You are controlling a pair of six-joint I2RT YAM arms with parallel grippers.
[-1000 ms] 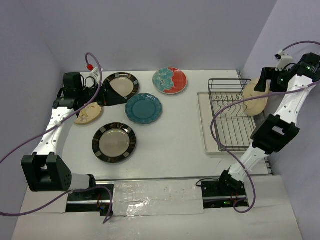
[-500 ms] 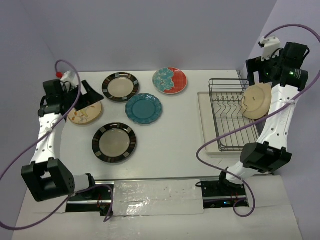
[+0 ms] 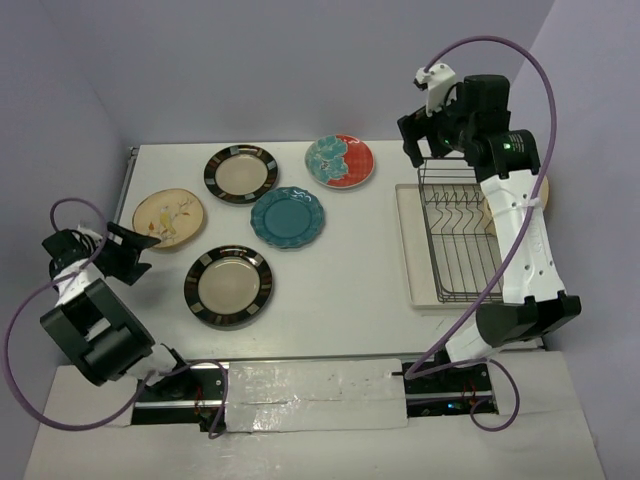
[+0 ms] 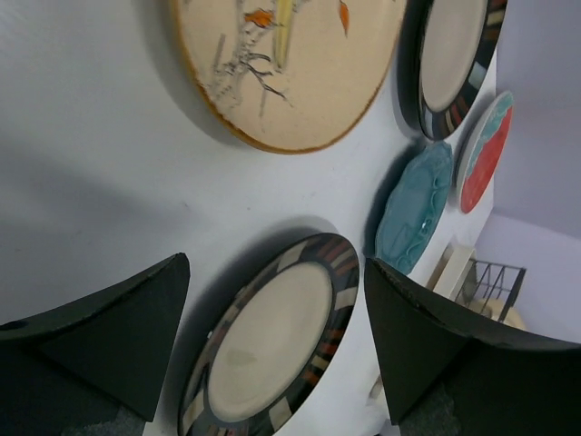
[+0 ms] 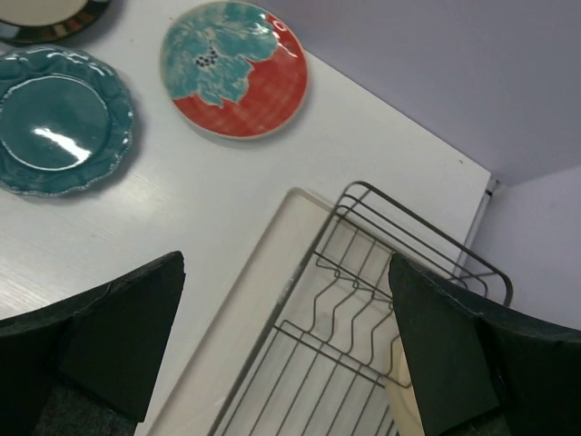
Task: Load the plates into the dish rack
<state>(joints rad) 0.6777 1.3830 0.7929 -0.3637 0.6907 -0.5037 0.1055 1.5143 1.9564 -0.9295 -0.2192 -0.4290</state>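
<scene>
L gripper (image 3: 132, 255): fingers spread wide, nothing btwn them, sitting low at the left edge of the table (image 3: 350, 270). The tan plate (image 3: 169, 220) w/ painted motifs lies flat just beyond it, near but not touching. The near striped plate (image 3: 228, 285) lies flat to its right, also apart. In the left wrist view that striped plate shows through the gap btwn the fingers, clear of both.

Other plates lie flat mid-table: far striped plate (image 3: 241, 173), teal plate (image 3: 288, 217) just in front of it to the right, red plate (image 3: 339, 161) w/ teal flowers at the back. All well apart from both grippers.

R gripper (image 3: 425, 140): fingers spread too, holding nothing, up high over the far-left corner of the dish rack (image 3: 455, 235). In the right wrist view the rack's corner and the rim of the cream tray (image 5: 245, 309) lie right below the gap, red and teal plates off to the left.

One cream plate (image 3: 489, 213) stands on edge in the rack's right side, mostly hidden by the R arm.
</scene>
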